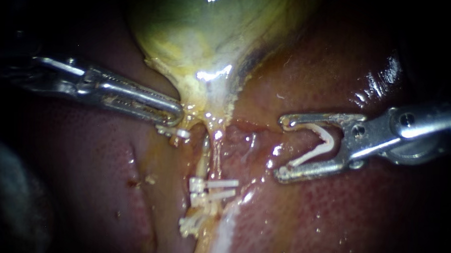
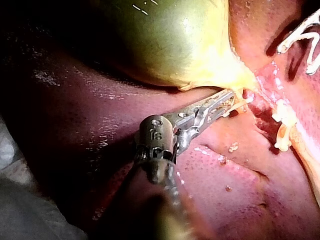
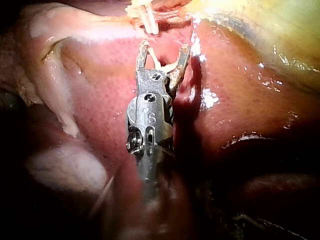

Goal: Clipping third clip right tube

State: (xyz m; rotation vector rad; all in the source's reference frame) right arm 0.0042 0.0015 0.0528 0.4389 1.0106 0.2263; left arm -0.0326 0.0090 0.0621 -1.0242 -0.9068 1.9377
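Jaws of the right instrument (image 1: 282, 148), centre right, hold an open white clip (image 1: 317, 147) facing left toward the right tube (image 1: 217, 153), vertical at centre above 2 clips (image 1: 218, 183); left instrument (image 1: 175, 117) grips gallbladder (image 1: 198, 45).

We see the scene lit at its middle and falling off to black at the endoscope view's edges. The light glints white on the wet red liver (image 1: 382, 77), which fills the background. In the left wrist view a blurred grey surface (image 2: 22, 210) lies beyond the liver's dark edge.
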